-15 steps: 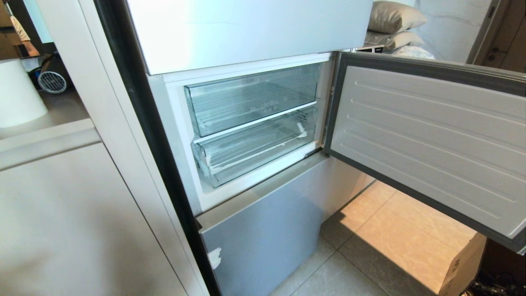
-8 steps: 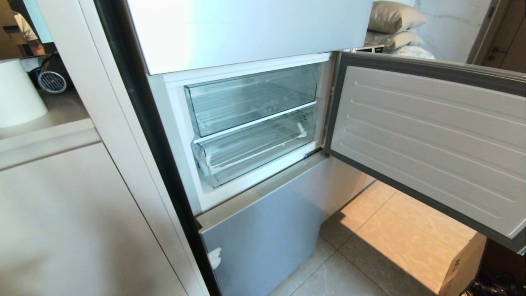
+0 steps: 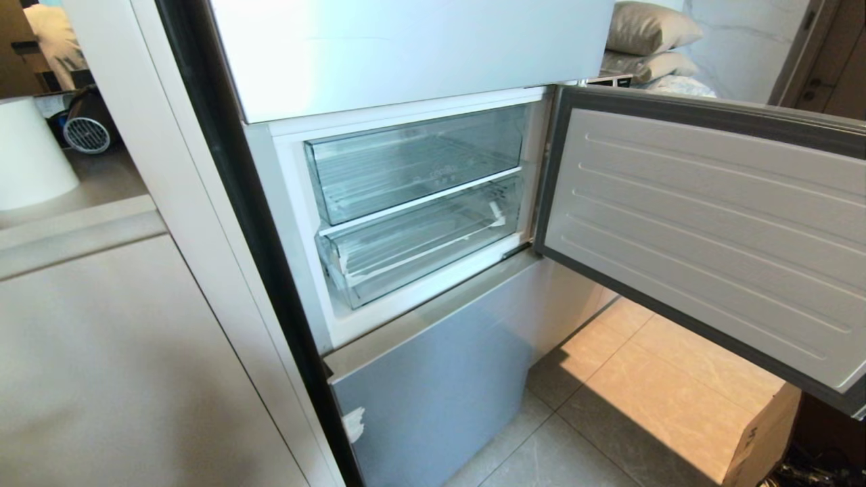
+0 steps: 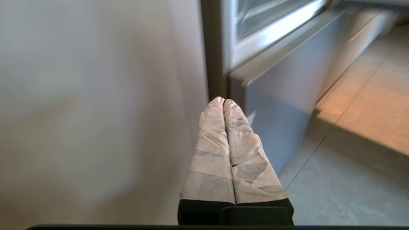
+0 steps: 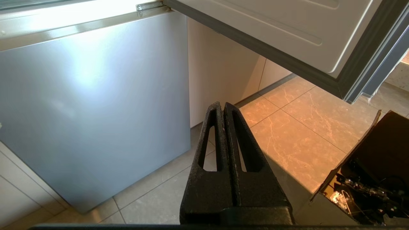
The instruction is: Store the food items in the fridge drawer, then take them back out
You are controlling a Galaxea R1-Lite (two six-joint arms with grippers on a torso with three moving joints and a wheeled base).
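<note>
In the head view the fridge's middle compartment stands open. Two clear drawers sit inside it, both pushed in. The lower one is the fridge drawer (image 3: 419, 243), shallow and ribbed, with white tape at its front corners. It looks empty. The food items are out of view. Neither arm shows in the head view. My left gripper (image 4: 223, 101), its fingers wrapped in white tape, is shut on nothing and hangs low beside the fridge's left edge. My right gripper (image 5: 222, 105), black, is shut on nothing, low in front of the grey bottom door (image 5: 92, 102).
The open fridge door (image 3: 710, 230) swings out to the right over the tiled floor (image 3: 609, 406). An open cardboard box (image 5: 370, 179) sits on the floor under it. A pale cabinet (image 3: 122, 352) stands left of the fridge. Someone in light clothing (image 3: 54, 37) is at the far left.
The fridge and drawers have not moved. Only the person at the far left has shifted in the background.
</note>
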